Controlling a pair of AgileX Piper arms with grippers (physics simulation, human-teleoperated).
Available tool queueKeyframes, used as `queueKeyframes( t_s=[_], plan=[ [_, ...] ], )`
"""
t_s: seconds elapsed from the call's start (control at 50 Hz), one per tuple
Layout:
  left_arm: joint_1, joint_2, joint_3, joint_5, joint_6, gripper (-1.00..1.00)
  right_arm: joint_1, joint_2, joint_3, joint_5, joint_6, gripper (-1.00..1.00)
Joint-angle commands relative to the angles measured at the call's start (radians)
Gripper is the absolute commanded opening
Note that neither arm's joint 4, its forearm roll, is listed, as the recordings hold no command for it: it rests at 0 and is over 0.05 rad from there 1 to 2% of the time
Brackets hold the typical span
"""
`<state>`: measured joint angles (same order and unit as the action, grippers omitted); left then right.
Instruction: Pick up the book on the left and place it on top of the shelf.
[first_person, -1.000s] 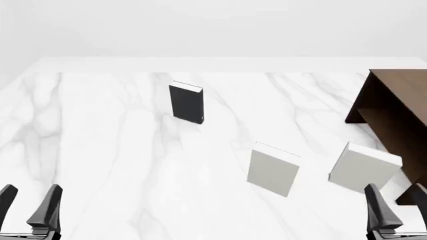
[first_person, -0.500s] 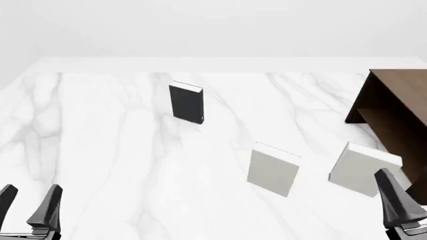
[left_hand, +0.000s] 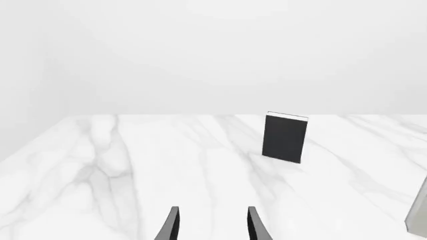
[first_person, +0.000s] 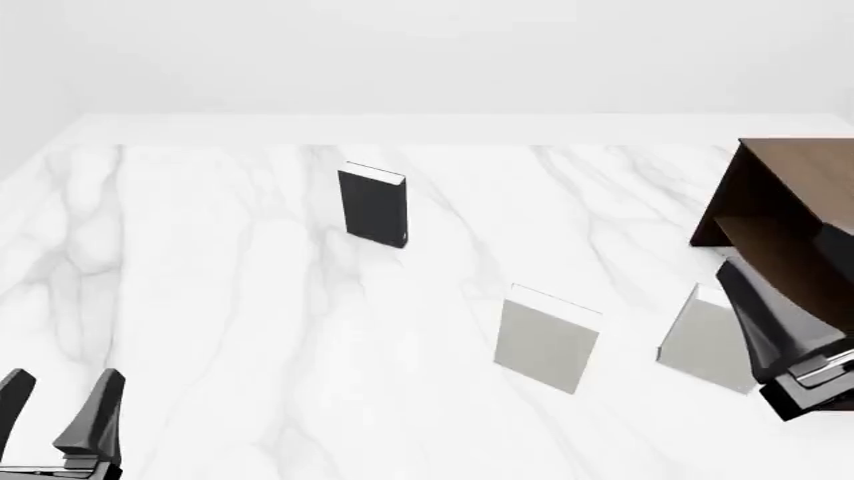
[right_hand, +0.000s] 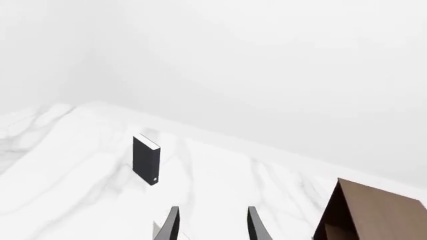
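Note:
The black book (first_person: 374, 205) stands upright on the white marble table (first_person: 227, 300), left of the middle and towards the back. It also shows in the left wrist view (left_hand: 285, 137) and the right wrist view (right_hand: 147, 160). The dark brown shelf (first_person: 790, 195) stands at the right edge, and its corner shows in the right wrist view (right_hand: 373, 212). My left gripper (first_person: 60, 400) is open and empty at the near left, far from the book; its fingers (left_hand: 172, 225) point towards the book. My right gripper (first_person: 778, 252) is open and empty, raised in front of the shelf.
Two pale grey-white books stand nearer to me: one in the middle (first_person: 547, 338), one at the right (first_person: 705, 345) partly behind my right gripper. The edge of a pale book (left_hand: 419, 215) shows in the left wrist view.
My right gripper has risen from the near right edge and moved forward and up, now in front of the shelf and the right pale book. The left arm and the books have not moved.

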<state>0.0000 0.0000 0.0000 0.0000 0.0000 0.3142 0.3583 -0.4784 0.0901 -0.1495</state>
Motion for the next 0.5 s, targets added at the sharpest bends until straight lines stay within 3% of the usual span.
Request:
queueKeyframes(
  t_s=[0.02, 0.24, 0.5],
  plan=[
    [0.0, 0.0, 0.0, 0.0, 0.0, 1.0, 0.043, 0.107, -0.071, -0.025, -0.021, 1.0],
    [0.0, 0.0, 0.0, 0.0, 0.0, 1.0, 0.088, 0.268, -0.109, -0.114, -0.047, 1.0],
    [0.0, 0.0, 0.0, 0.0, 0.0, 1.0, 0.1, 0.428, -0.14, -0.192, -0.033, 1.0]
  ],
)
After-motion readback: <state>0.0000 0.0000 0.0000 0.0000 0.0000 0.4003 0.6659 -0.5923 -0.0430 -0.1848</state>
